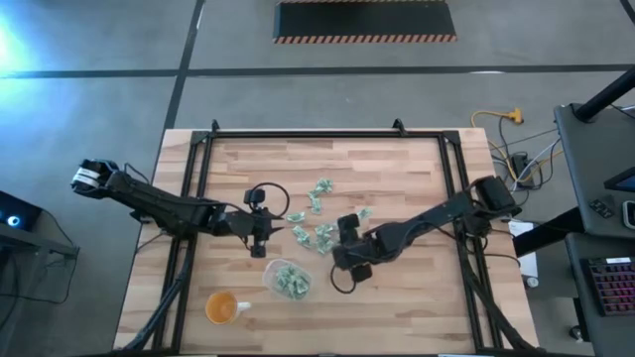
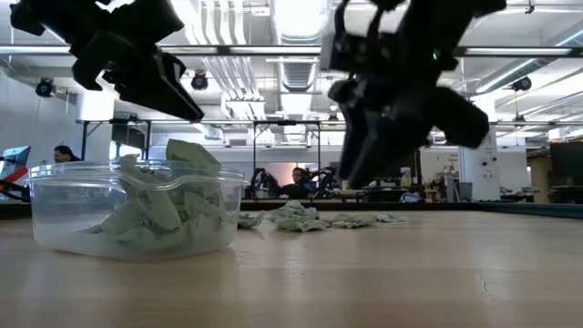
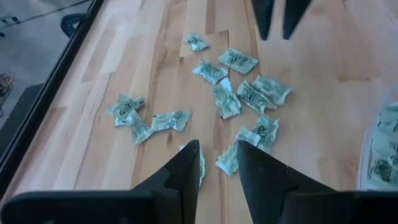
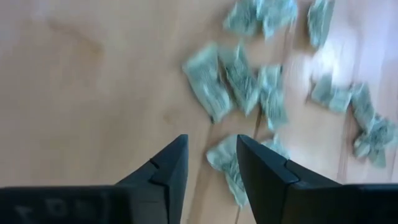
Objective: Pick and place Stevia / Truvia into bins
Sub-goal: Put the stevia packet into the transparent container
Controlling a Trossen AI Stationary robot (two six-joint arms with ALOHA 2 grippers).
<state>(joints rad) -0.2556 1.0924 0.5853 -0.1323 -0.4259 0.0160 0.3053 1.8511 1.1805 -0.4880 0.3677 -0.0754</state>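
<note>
- The room beyond is an open workshop with ceiling pipes and lights; people sit far off. The floor is grey concrete.
- The wooden table [image 1: 397,297], pale butcher-block in a dark frame, carries everything.
- The left gripper [image 1: 258,244] hangs left of the scatter, its fingers set narrowly apart and empty, apparently waiting.
- The right gripper [image 4: 211,163] hovers at the right of the scatter, fingers parted with nothing between them, likely lining up on a packet.
- The clear bin [image 1: 287,279] sits near, between the arms, already holding packets.
- An orange cup [image 1: 222,308] stands to its left.
- Loose Stevia packets [image 1: 319,210] lie mid-table, just beyond the bin.
</note>
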